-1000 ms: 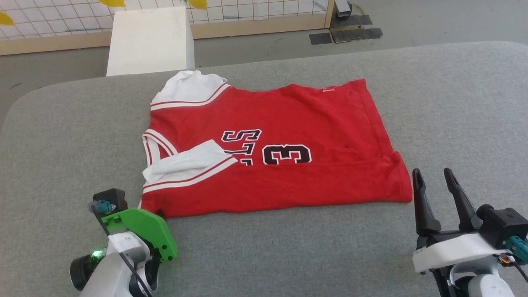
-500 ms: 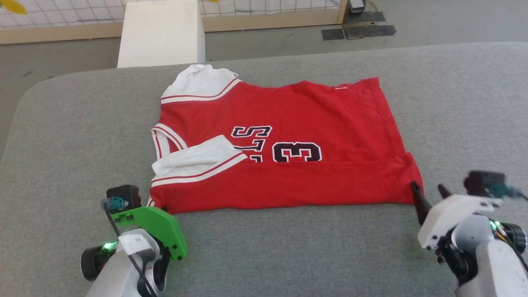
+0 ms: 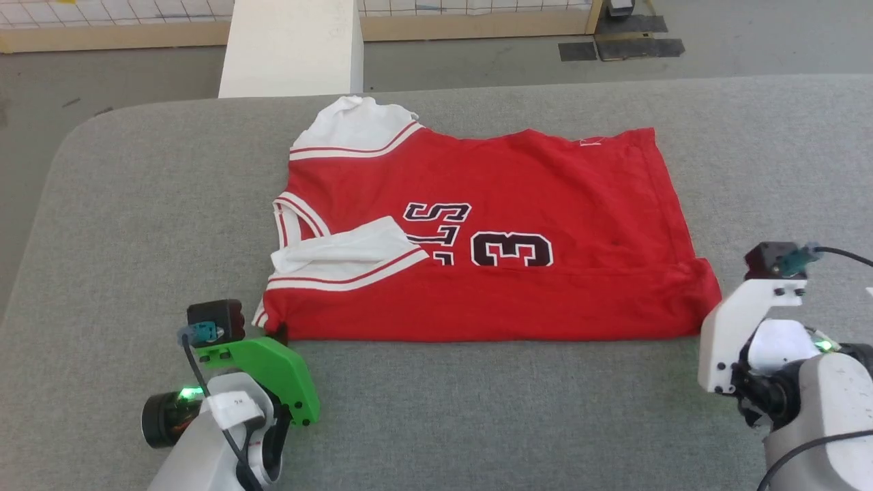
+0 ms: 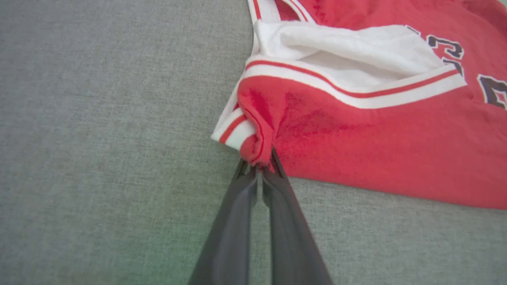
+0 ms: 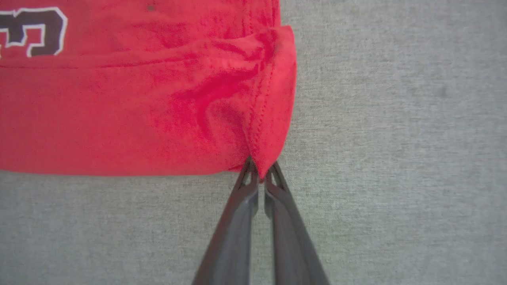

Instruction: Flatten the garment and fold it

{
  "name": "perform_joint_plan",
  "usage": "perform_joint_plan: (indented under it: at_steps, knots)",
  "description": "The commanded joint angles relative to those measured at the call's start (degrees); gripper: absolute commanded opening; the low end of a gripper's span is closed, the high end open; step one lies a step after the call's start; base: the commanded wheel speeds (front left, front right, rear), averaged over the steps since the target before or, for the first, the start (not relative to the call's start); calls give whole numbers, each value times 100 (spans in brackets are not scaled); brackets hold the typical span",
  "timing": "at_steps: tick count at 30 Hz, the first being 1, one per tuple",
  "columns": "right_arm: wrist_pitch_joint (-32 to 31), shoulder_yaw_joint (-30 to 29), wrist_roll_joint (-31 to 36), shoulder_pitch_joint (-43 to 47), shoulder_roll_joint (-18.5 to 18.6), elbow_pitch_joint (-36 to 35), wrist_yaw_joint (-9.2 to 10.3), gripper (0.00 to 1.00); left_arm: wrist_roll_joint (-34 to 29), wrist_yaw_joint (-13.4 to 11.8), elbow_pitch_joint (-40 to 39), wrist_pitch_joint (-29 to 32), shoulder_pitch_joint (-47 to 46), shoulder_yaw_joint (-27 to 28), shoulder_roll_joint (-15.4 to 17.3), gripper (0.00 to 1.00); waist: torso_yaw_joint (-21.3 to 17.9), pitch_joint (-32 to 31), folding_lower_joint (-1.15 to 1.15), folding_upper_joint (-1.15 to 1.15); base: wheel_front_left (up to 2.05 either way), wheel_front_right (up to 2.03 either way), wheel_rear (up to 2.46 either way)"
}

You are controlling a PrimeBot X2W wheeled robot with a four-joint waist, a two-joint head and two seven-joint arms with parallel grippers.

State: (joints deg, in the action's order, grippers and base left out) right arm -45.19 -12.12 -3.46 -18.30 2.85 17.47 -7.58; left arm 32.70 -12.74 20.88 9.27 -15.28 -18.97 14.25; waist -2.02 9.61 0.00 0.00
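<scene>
Pinching garment [image 5: 138,99], formerly open right hand [image 5: 259,176].

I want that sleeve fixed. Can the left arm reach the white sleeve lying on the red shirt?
Probably: the white sleeve lies just beyond the left pincer, nothing between. But it grips a corner of the garment, so must let go first.

This looks like a robotics lab or test bay rather than a home. The wide surface [image 3: 136,204] is padded in plain grey cloth with a rounded corner and stands on a bare grey floor [image 3: 102,75]. Beyond it a wooden-framed barrier [image 3: 477,26] holds a white gridded panel [image 3: 102,10], perhaps netting. A plain white block [image 3: 293,48] and dark floor patches [image 3: 620,49] lie nearby. A green bracket [image 3: 266,368] carries a small camera [image 3: 215,322] with exposed cabling.
</scene>
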Motion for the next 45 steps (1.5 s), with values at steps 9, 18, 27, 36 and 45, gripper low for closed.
perform_joint_plan:
  at_steps: [9,18,27,36,45]
  knots:
    - [1159,-200,-27,771,3,-932,9,0,-297,-49,-212,-625,293,-1,212,0,-4,-413,0,0,0,0,0]
    - [628,-377,-191,2078,3,-2077,9,0,-532,-530,-1262,219,1408,-249,716,0,-28,-568,0,0,0,0,0]
    - [359,-577,-385,2571,3,-1709,9,0,-345,-755,-1902,1052,2281,-476,862,0,-60,-450,0,0,0,0,0]
    - [1124,-439,-797,2543,3,-1220,9,100,-99,-482,-1872,910,2290,-479,790,100,-28,-501,0,0,0,0,0]
    - [3183,24,-926,2498,104,-1862,9,100,-718,-36,-2226,-243,1340,-417,1046,100,-56,-377,0,0,0,0,0]
